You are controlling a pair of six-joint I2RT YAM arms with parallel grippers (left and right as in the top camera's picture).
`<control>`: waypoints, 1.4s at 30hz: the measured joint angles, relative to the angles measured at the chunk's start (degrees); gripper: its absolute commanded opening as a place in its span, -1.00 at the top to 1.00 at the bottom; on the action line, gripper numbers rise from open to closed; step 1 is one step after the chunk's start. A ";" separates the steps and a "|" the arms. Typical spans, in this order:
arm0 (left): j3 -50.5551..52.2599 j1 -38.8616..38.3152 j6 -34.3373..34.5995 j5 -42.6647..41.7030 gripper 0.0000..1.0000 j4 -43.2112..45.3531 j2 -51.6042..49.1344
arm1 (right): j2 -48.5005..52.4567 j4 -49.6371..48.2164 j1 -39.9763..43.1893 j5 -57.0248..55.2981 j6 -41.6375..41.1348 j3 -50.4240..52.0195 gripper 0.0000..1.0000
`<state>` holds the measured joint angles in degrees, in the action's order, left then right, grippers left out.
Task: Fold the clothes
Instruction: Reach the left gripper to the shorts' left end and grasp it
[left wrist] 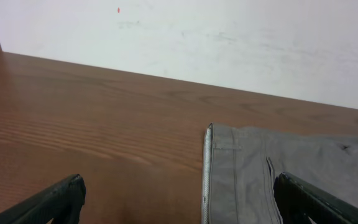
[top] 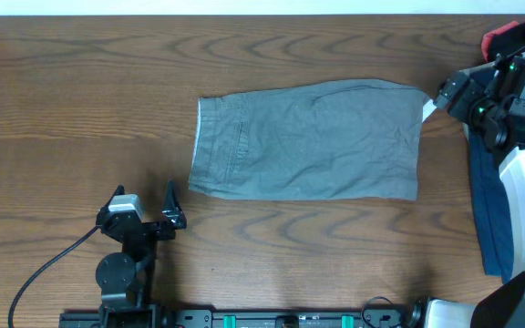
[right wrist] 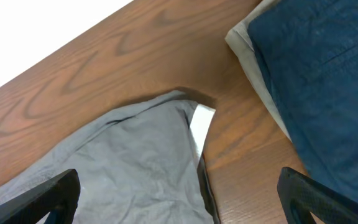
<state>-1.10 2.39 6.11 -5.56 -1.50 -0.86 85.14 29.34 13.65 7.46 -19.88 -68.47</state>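
Note:
The grey-green shorts (top: pixel 308 141) lie folded flat in the middle of the table, waistband to the left. My left gripper (top: pixel 144 194) is open and empty, short of the shorts' lower left corner. In the left wrist view the waistband (left wrist: pixel 272 177) lies ahead between the open fingers (left wrist: pixel 179 208). My right gripper (top: pixel 444 95) is open at the shorts' upper right corner. In the right wrist view its fingers (right wrist: pixel 179 205) straddle that corner of the shorts (right wrist: pixel 123 162), above it and holding nothing.
A navy garment (top: pixel 487 219) lies at the right edge under the right arm, on top of a tan one (right wrist: pixel 247 46). It also shows in the right wrist view (right wrist: pixel 316 74). A red and black garment (top: pixel 510 36) sits at the far right corner. A white wall (left wrist: pixel 229 43) is behind the table.

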 measured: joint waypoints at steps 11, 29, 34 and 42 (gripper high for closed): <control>0.00 0.00 3.93 -3.37 -0.95 0.90 0.00 | 0.00 0.02 0.00 0.02 0.02 0.00 -0.99; -21.20 0.00 5.44 -22.84 -0.96 -4.35 -22.88 | 0.00 0.17 0.00 -0.04 0.02 -0.09 -0.98; -42.53 0.00 0.22 -24.33 -0.96 -25.73 -47.65 | 0.00 0.17 0.00 -0.04 0.02 -0.17 -0.99; -73.07 -0.07 -8.46 -24.70 -0.95 -47.58 -76.98 | 0.00 0.20 0.02 0.02 0.04 -0.28 -0.99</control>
<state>-74.17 2.33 -2.35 -30.26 -49.08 -77.84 85.14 29.54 13.67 7.49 -19.84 -68.75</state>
